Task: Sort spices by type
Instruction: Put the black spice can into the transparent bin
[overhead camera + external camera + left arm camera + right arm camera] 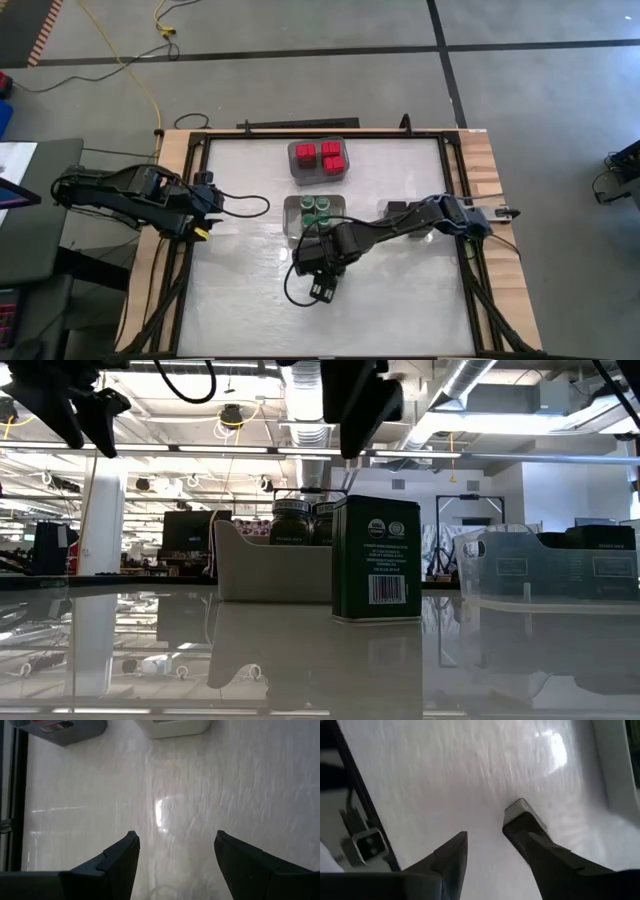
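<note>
Closest to the front edge: one dark tin (pixel 376 565), standing upright on the table (pixel 400 300), a bit toward 6 o'clock from the table's middle. Barcode and label side facing the low camera. Nothing else touching it.

Right above it, hanging clear of its lid, the right gripper (pixel 360 405). Fingers spread apart, gripping nothing, mostly bare tabletop in the gap going by the wrist view. Same tin (pixel 520 812) poking out partly behind the right-hand finger tip there, partly between the two, though can't say for sure whether touching or not.

Over at 9 o'clock, by the table's left edge, the left gripper (pixel 205 212), parked above bare table. Also spread open with nothing in it.

Next back, pretty much dead centre: a pale bin (pixel 292 215) with the green-lidded jars (pixel 316 208) bunched inside, at 12 o'clock from the tin. At 3 o'clock from that bin, partly under the right arm, a clear bin (pixel 500 565) holding some dark labelled things (pixel 600 540), probably more tins but hard to tell through the plastic.

Farthest out, at 12 o'clock near the back edge: a grey bin (pixel 297 165) with the red-topped containers (pixel 320 156) packed together in it.
</note>
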`<state>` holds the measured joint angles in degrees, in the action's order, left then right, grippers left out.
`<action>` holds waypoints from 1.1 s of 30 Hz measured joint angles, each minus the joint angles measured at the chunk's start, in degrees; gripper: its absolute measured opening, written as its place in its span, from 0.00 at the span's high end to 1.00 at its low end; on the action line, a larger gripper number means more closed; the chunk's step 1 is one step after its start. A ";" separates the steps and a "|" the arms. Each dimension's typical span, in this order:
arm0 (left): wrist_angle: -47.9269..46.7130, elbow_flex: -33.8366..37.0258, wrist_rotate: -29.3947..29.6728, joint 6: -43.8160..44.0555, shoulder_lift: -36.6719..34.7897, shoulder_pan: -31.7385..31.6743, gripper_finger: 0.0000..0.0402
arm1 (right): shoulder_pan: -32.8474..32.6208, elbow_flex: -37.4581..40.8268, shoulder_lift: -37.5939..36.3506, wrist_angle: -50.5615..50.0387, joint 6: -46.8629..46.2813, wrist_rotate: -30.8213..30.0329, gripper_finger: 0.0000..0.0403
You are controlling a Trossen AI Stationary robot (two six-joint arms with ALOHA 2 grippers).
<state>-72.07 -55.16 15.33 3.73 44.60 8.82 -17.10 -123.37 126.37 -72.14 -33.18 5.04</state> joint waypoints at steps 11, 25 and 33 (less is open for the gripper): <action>0.04 0.00 0.59 3.42 0.00 0.00 0.39 | 0.17 0.12 0.44 -0.89 12.85 -0.37 0.42; -0.01 0.00 1.71 6.40 -0.02 0.00 0.39 | -0.66 2.87 0.65 0.38 23.35 -3.54 0.42; -0.03 0.00 1.71 6.40 0.02 -0.01 0.39 | -0.63 2.86 2.65 0.00 23.51 -4.05 0.42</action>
<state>-72.10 -55.16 17.04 10.13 44.62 8.81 -17.74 -120.51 129.01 -72.15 -9.67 0.99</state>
